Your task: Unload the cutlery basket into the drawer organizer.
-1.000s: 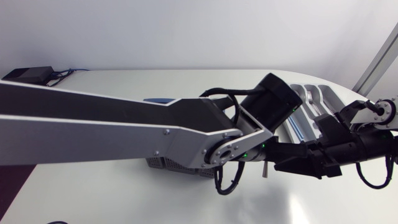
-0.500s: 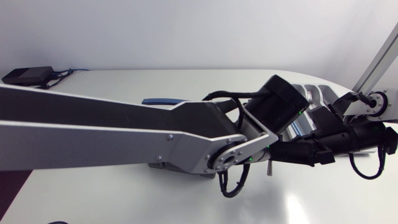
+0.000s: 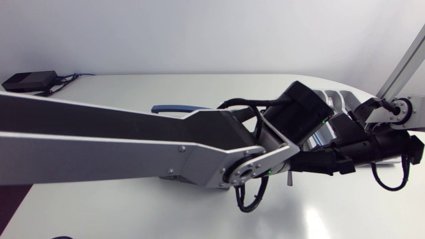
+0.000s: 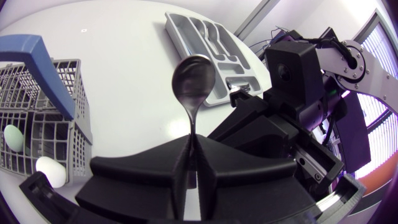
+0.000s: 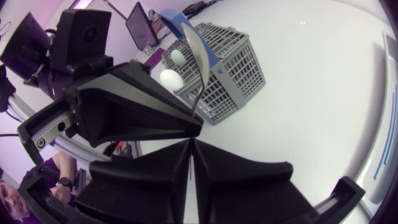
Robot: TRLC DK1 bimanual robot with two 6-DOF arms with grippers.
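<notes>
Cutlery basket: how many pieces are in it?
2: a green egg and a white egg, beside each other in the cutlery basket; others may be hidden.

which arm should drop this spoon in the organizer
Right, probably. Both the left gripper and right gripper look shut on the spoon, and the drawer organizer lies by the right arm, while the left arm stretches across the table.

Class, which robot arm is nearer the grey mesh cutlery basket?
Left. The left arm extends over the grey mesh cutlery basket; the right arm is beyond it, by the grey plastic drawer organizer.
</notes>
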